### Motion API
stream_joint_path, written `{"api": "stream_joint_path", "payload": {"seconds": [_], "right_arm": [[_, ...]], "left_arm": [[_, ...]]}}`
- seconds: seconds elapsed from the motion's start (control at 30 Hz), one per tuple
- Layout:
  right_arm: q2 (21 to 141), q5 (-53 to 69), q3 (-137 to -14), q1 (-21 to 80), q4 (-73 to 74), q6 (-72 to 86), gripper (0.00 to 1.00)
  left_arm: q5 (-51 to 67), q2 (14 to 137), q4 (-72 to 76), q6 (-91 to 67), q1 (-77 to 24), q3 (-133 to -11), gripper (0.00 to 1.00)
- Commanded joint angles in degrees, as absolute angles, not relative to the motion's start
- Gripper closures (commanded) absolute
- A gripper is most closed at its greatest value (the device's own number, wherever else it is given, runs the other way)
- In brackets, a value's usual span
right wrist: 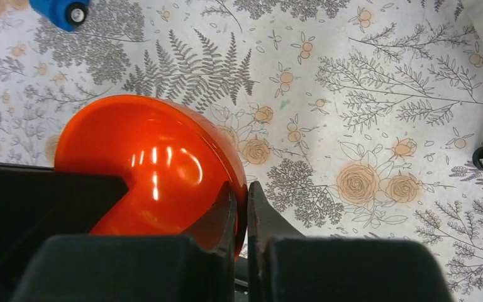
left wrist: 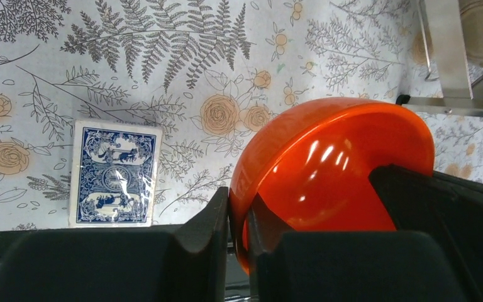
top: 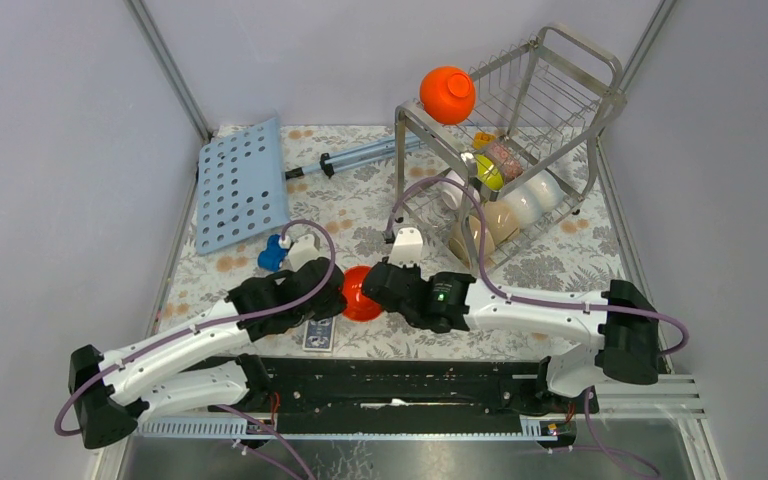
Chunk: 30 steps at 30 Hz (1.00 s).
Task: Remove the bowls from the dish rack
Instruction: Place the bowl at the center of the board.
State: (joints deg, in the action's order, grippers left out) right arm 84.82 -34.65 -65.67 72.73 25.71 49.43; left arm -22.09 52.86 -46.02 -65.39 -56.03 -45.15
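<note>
I have my left arm [top: 180, 340] and right arm [top: 540, 305] both stretched low and inward, wrists nearly meeting ahead of the bases. My left tool [left wrist: 239, 211] is slightly open around the rim of the red bowl [left wrist: 333, 163], a finger on either side of its wall. My right tool [right wrist: 242, 202] is clamped on the opposite rim. Each tool has the other just across from its fingers.

Blue card pack [left wrist: 114, 173] lies on floral cloth [left wrist: 352, 75].
</note>
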Motion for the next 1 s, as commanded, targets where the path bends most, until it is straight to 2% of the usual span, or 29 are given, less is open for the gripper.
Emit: {"api": "stream_joint_path", "payload": {"seconds": [0.0, 0.1, 0.43, 0.87, 0.97], "right_arm": [[84.9, -34.1, -67.9, 73.2, 27.3, 49.6, 1.00], [84.8, -34.2, -67.6, 73.1, 27.5, 50.3, 1.00], [87.0, -35.3, -69.3, 73.1, 30.8, 52.6, 1.00], [87.9, -36.3, -68.5, 71.9, 31.1, 54.2, 1.00], [87.9, -36.0, -68.4, 71.7, 30.7, 54.2, 1.00]], "left_arm": [[-22.4, 53.4, -44.7, -64.0, -55.7, -47.4, 0.81], [-22.1, 53.2, -44.8, -63.5, -55.6, -47.3, 0.71], [-21.5, 54.1, -45.3, -60.4, -55.7, -47.9, 0.63], [-20.7, 56.1, -46.4, -58.5, -56.3, -49.7, 0.63], [-20.2, 56.9, -45.8, -58.3, -56.5, -49.2, 0.66]]}}
